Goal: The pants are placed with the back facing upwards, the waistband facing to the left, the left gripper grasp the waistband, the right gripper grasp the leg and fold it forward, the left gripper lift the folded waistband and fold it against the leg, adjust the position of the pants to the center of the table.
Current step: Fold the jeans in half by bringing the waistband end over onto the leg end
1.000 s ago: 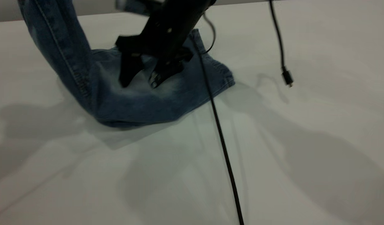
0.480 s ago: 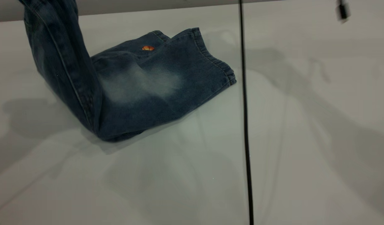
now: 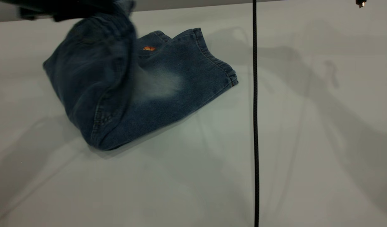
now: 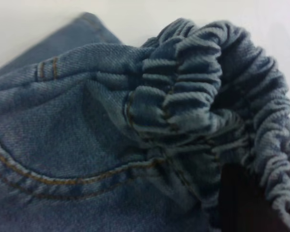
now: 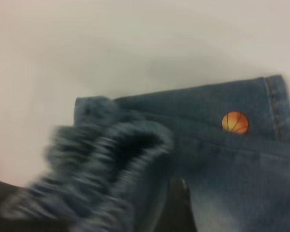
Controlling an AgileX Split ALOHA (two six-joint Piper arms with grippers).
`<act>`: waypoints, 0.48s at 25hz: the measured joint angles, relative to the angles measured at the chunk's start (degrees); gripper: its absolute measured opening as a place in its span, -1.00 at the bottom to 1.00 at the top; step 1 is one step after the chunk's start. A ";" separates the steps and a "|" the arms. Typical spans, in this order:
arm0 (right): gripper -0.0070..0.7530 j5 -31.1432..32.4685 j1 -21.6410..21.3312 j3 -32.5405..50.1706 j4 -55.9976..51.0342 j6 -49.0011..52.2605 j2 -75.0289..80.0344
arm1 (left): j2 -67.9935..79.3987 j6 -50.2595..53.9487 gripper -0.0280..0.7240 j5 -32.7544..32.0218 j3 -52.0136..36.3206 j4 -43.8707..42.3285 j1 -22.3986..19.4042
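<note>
A hanging black cable (image 3: pixel 255 126) crosses the bare table (image 3: pixel 322 142) right of the pants (image 3: pixel 143 91).

1 pants (image 3: pixel 124 91), 1 cable (image 3: pixel 255 126)

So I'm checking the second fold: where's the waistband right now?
In the exterior view the waistband is at the upper left, held up by the left gripper above the folded leg; it has not been laid down yet.

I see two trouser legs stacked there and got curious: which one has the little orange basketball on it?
The lower leg, peeking out at the far edge of the pants. The basketball print sits on it; the leg on top shows only a pale faded patch.
</note>
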State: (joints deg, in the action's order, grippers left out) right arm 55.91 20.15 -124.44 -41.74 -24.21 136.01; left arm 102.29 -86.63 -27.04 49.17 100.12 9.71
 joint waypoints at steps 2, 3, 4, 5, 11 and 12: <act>0.35 -0.09 -0.33 0.00 0.19 0.00 -0.61 | 2.56 0.00 -0.50 0.61 2.37 0.00 2.32; 0.35 -0.15 -0.74 0.00 0.29 0.00 -1.15 | 3.98 0.00 -0.50 0.77 3.65 -0.06 3.09; 0.35 -0.10 -0.98 0.00 0.37 0.00 -1.67 | 5.38 0.00 -0.50 0.77 4.91 -0.04 3.94; 0.35 -0.24 -1.46 0.00 0.83 0.00 -2.20 | 6.48 0.00 -0.50 0.77 5.91 -0.04 4.63; 0.35 0.37 -5.35 0.00 2.87 0.00 -4.88 | 12.75 0.05 -0.50 0.49 9.92 -0.04 5.53; 0.35 0.78 -5.97 0.00 2.82 0.05 -5.40 | 13.34 0.05 -0.50 0.49 9.94 -0.04 5.53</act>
State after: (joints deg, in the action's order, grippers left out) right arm 56.69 14.18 -124.44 -38.93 -24.16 130.61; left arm 115.63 -86.58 -26.55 59.11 100.08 15.25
